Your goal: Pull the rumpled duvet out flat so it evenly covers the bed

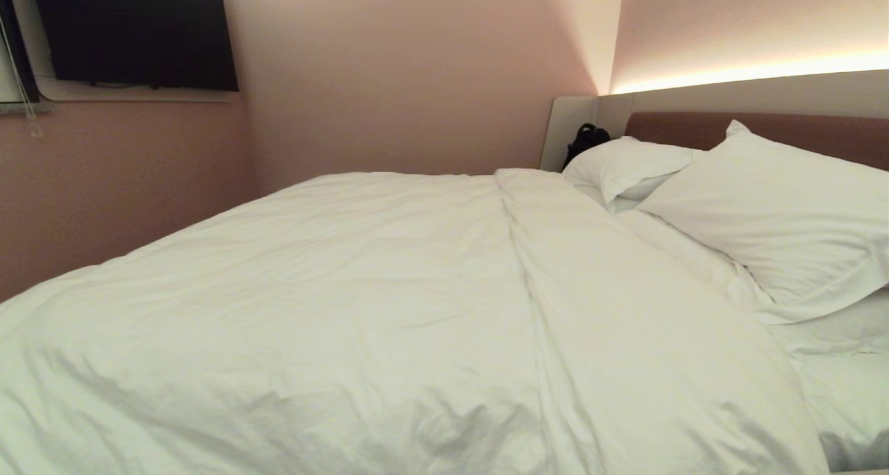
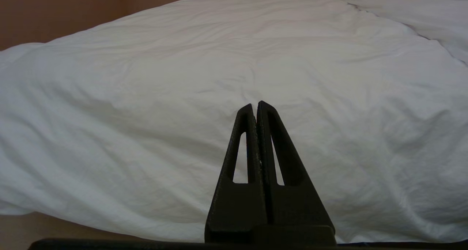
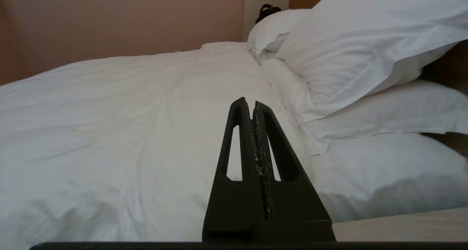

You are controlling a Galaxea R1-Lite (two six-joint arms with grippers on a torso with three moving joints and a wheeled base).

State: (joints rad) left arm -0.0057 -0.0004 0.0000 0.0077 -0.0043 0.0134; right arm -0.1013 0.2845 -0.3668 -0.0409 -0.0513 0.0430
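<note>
The puffy white duvet spreads over most of the bed, with a long fold ridge running from the pillows toward me. Neither arm shows in the head view. In the left wrist view my left gripper is shut and empty, pointing at the duvet's near side where it hangs over the bed edge. In the right wrist view my right gripper is shut and empty, aimed at the duvet next to the pillows.
Two white pillows lean on the mauve headboard, with a lower pillow beneath. A black bag sits in the far corner. A dark TV hangs on the pink wall to the left.
</note>
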